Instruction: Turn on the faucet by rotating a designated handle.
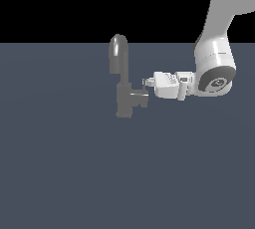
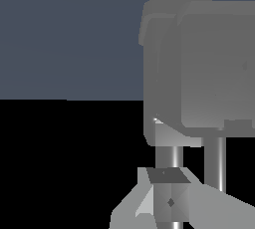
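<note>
The grey faucet stands in the middle of the exterior view, its tall round-topped spout on a blocky body. The short handle sticks out of the body toward the exterior view's right, with a thin upright pin at its tip. My gripper reaches in level from the right, its tips just above the handle's tip at the pin. Its fingers look shut together with nothing between them. In the wrist view the faucet fills the right of the frame close up, and a thin pin runs down to my gripper.
The faucet stands on a flat blue-grey floor. My white arm comes down from the upper right of the exterior view. Nothing else is in view.
</note>
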Controlling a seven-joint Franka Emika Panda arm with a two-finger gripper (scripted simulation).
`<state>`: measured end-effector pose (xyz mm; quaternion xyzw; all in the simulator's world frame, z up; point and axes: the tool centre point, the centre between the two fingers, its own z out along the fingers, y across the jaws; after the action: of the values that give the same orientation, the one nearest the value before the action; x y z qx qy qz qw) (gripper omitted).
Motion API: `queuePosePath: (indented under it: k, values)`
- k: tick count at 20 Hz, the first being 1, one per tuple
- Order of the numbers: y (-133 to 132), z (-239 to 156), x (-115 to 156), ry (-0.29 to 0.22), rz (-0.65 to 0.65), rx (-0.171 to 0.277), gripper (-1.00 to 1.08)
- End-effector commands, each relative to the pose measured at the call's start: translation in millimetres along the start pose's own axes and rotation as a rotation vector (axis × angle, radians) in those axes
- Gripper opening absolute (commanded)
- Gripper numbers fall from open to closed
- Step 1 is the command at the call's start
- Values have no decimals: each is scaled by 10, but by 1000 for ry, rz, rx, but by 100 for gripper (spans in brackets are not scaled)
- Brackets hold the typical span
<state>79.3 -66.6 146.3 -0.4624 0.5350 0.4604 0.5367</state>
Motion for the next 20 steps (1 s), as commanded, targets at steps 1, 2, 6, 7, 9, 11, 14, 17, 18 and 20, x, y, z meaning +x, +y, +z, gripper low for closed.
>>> queuePosePath:
  k: [1,2,6,7,9,11,14,17,18,20]
  values:
    - [62,0,-15,0,0,0,-100]
    - [87,0,-21,0,0,0,-100]
    - [189,0,-46,0,0,0,-100]
    - [215,0,-52,0,0,0,-100]
    - [267,0,-65,0,0,0,-100]
    - [321,0,-78,0,0,0,-100]
    - [277,3,-108,3,-11,6,-100]
    - [383,2,-50,3,-9,5,-100]
    - [420,2,-29,2,-8,4,-100]
    - [493,2,11,2,-7,3,-100]
